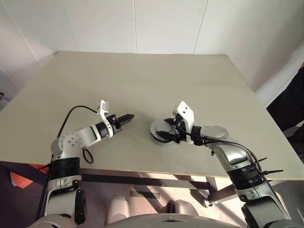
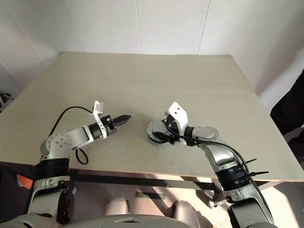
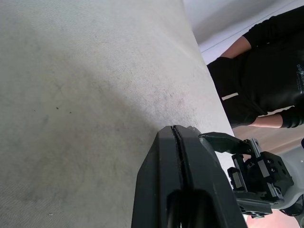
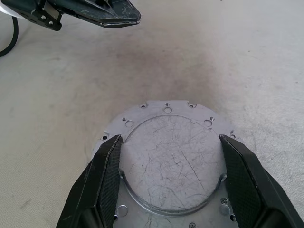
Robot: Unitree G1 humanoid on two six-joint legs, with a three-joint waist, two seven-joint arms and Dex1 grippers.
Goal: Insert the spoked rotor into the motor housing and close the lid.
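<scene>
Currently, right end effector (image 4: 170, 178) is straddling the lid (image 4: 168, 161).
Its fingers are standing spread at the grey disc's edges, near the surface's (image 1: 142, 85) front edge; left end effector (image 1: 128, 116) is hovering nearby, pressed together.

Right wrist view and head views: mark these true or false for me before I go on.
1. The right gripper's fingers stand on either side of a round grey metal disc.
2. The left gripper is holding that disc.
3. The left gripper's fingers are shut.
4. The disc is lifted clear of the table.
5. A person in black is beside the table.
1. True: the right gripper straddles the grey disc.
2. False: the left gripper is apart from the disc and holds nothing.
3. True.
4. False: it lies on the table.
5. True: a person in black shows in the left wrist view.
</scene>
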